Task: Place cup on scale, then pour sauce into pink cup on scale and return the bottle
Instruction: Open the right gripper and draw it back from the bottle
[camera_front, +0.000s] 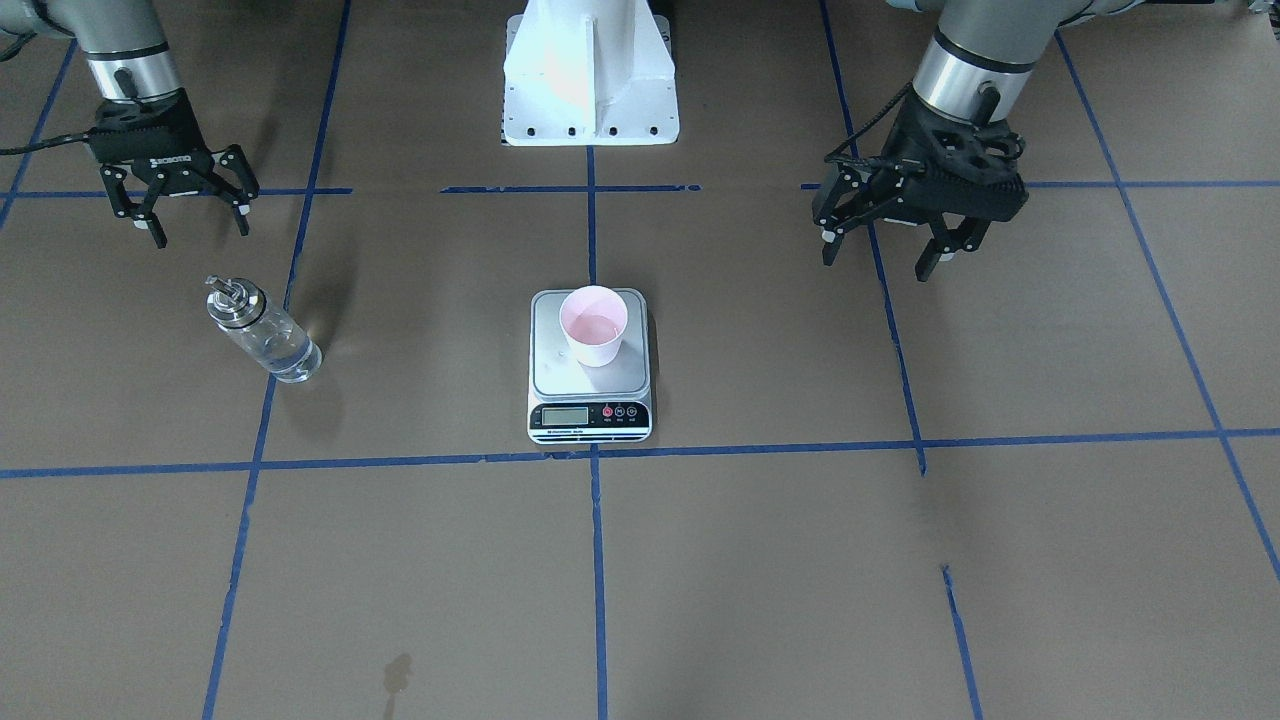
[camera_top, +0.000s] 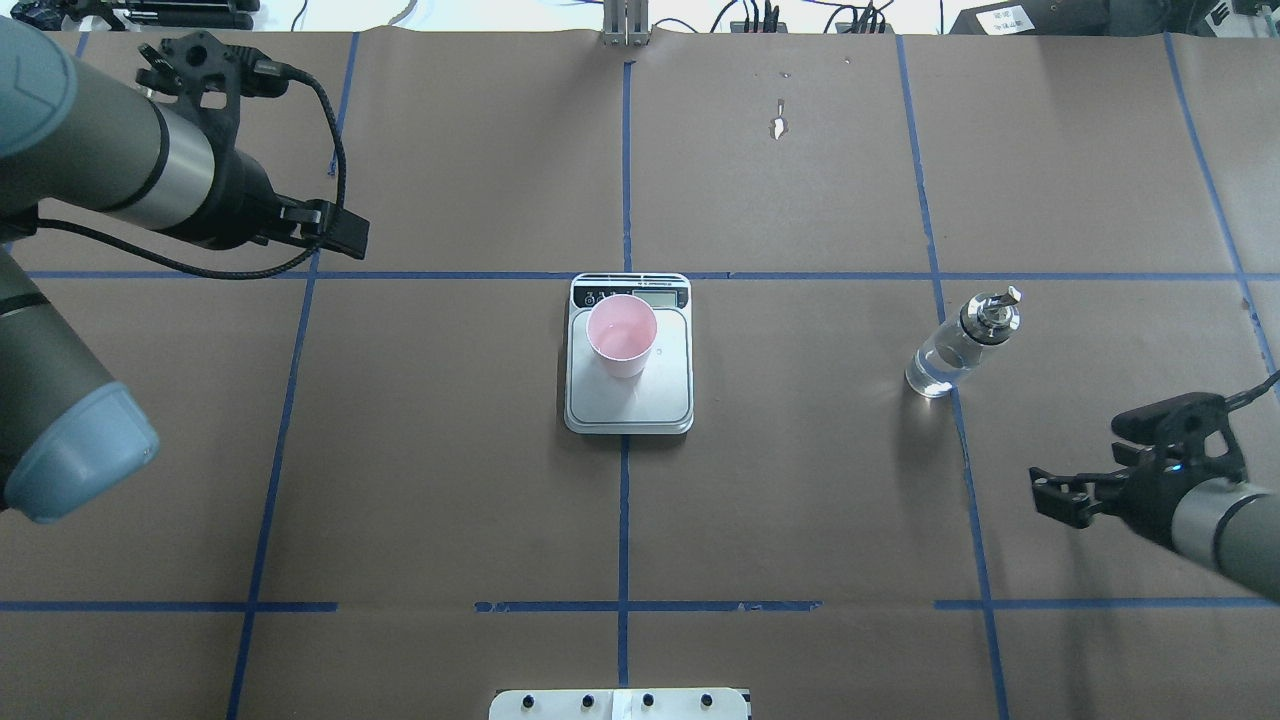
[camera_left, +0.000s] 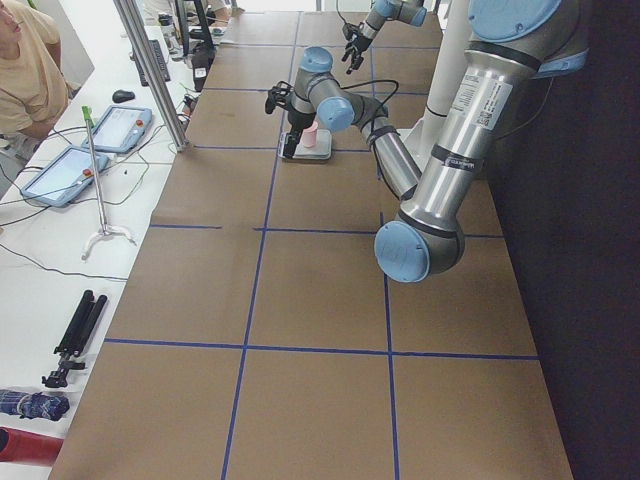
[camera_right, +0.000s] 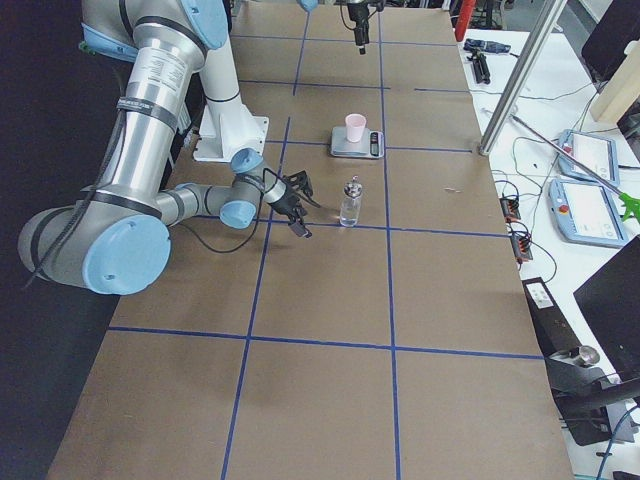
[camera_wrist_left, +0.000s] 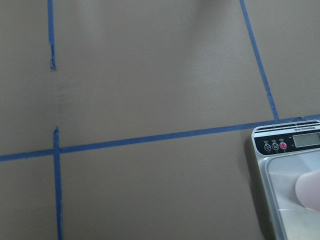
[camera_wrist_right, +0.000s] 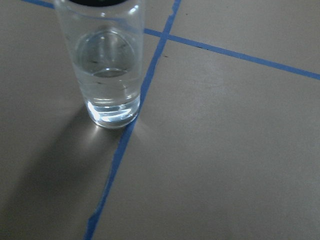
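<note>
The pale pink cup (camera_front: 594, 325) stands upright on the silver scale (camera_front: 590, 385) at the table's middle, with a little clear sauce (camera_front: 598, 327) in its bottom. The clear glass bottle (camera_front: 262, 329) with its silver pourer cap stands upright on a blue tape line, still part full. My right gripper (camera_front: 200, 232) hangs open and empty just behind the bottle, apart from it. My left gripper (camera_front: 878, 258) is open and empty on the scale's other side, well away from it. The right wrist view shows the bottle's (camera_wrist_right: 107, 70) lower half close up. The left wrist view catches the scale's (camera_wrist_left: 287, 145) corner and the cup's (camera_wrist_left: 310, 190) edge.
Brown paper with blue tape lines (camera_top: 624, 510) covers the table. The robot's white base (camera_front: 590, 75) stands behind the scale. A white side bench with tablets (camera_left: 120, 125) and a seated person (camera_left: 25, 65) lies beyond the edge opposite the base.
</note>
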